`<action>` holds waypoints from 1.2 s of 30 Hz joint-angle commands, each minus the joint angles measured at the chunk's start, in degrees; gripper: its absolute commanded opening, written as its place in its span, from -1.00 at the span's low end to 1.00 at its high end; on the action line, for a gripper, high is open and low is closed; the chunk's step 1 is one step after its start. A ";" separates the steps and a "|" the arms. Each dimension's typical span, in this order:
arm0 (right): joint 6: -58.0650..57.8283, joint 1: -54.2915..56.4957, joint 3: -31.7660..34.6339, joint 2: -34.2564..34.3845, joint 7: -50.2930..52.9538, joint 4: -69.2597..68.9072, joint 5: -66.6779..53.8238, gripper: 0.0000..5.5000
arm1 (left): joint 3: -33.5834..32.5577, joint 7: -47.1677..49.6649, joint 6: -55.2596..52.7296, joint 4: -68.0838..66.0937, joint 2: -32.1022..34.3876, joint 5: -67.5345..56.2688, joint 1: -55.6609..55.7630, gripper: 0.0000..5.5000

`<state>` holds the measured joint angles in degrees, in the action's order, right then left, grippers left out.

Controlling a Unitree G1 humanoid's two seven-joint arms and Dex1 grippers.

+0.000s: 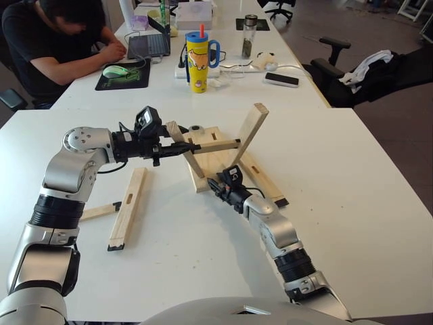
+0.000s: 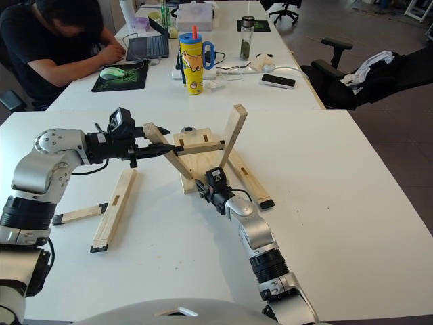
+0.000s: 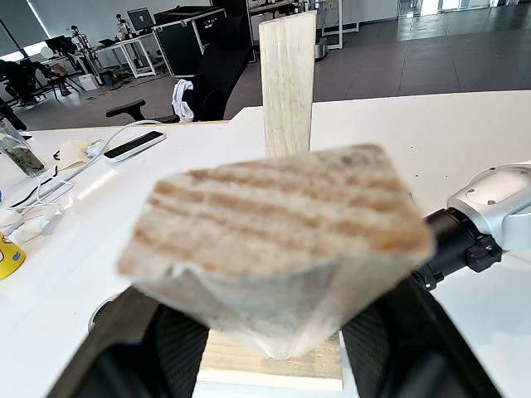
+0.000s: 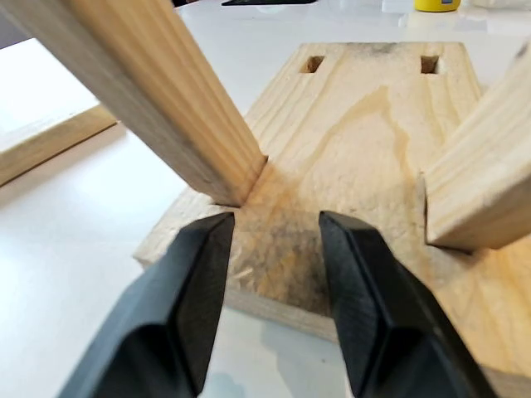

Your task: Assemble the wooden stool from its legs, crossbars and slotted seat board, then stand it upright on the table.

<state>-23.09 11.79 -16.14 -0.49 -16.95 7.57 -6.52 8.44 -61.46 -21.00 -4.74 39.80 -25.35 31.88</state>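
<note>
The slotted seat board lies flat mid-table. Two legs stand in its slots: a leaning one and a taller one, joined by a crossbar. My left gripper is shut on the leaning leg's top end. My right gripper is open at the board's near edge, its fingers apart just in front of that leg's base. A loose leg with a short crossbar lies to the left. Another leg lies along the board's right side.
A second table behind holds a yellow cup, a phone, a bottle and a laptop, where a person sits. An office chair stands off the back right corner. Bare table surface lies to the right and front.
</note>
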 commanded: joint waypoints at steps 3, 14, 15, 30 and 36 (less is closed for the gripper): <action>2.40 -4.79 1.88 -2.05 -3.58 -12.00 -3.06 -0.36 | 7.05 -0.37 -4.09 -6.38 -0.04 6.77 -5.59 -0.27; 5.44 7.10 -1.21 -0.02 5.83 -30.60 8.19 -0.93 | 6.59 -1.16 -5.53 -7.53 -0.36 5.30 -3.86 -0.27; 5.97 8.81 -1.62 0.15 7.71 -29.08 10.89 -0.99 | 6.75 -1.27 -5.65 -7.55 -0.50 5.26 -3.66 -0.27; -2.88 4.33 -12.63 -3.31 2.14 -7.46 19.06 -1.00 | 7.92 -1.14 -5.53 -8.13 -1.70 5.41 -2.41 -0.27; 13.40 -0.41 -3.56 -2.11 0.39 -24.29 6.88 -1.00 | 8.66 -1.96 -4.75 -9.49 -2.88 5.91 -0.94 -0.27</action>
<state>-13.05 13.24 -22.43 -1.15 -14.45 -10.49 3.54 10.86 -62.95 -22.03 -10.29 38.46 -25.14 35.97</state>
